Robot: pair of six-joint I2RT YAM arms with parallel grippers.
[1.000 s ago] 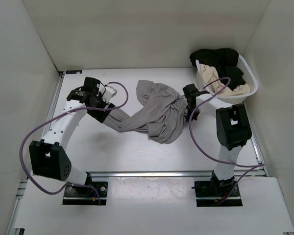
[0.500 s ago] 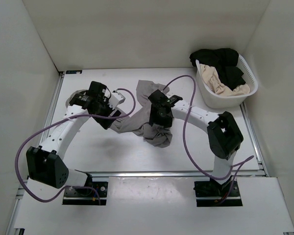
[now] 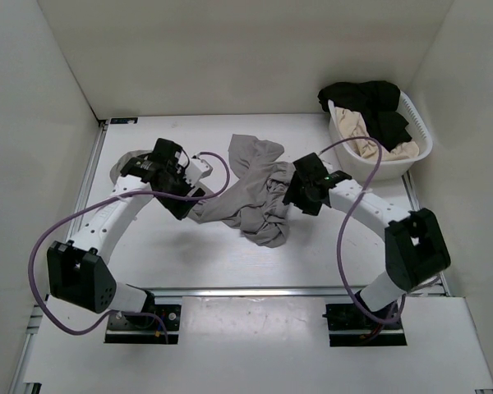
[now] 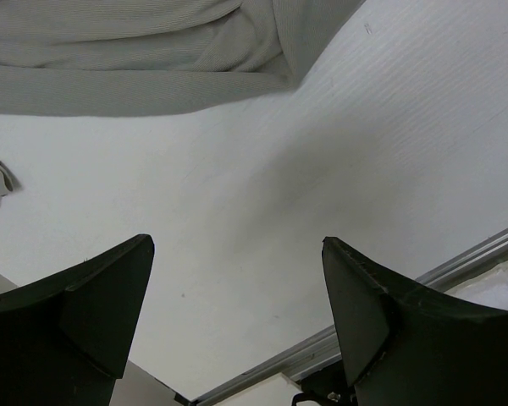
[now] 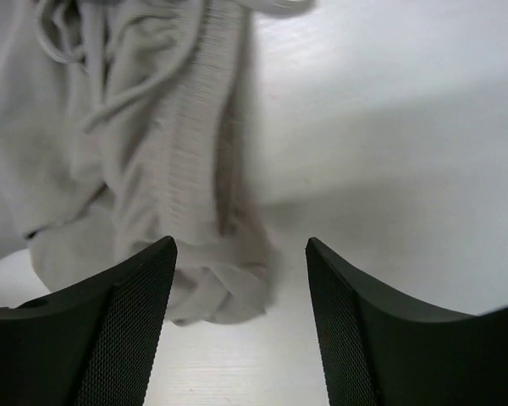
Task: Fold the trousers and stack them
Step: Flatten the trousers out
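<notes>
**Step: flatten before folding**

Long, soft grey fabric trousers (image 3: 251, 193) lie crumpled at white bench (image 3: 172, 246) centre. The left end effector (image 4: 237, 245) (9 o'clock of them) and right end effector (image 5: 240, 245) (3 o'clock) are released, empty. Next, probably: regrasp waistband (image 5: 195, 152), spread flat.

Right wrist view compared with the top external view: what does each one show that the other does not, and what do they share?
Only the right wrist view: the ribbed gathers of the waistband up close. Only the top external view: the left gripper, and the white basket holding a black garment and a beige garment. Both: the right gripper, the crumpled grey trousers, the white table.
</notes>
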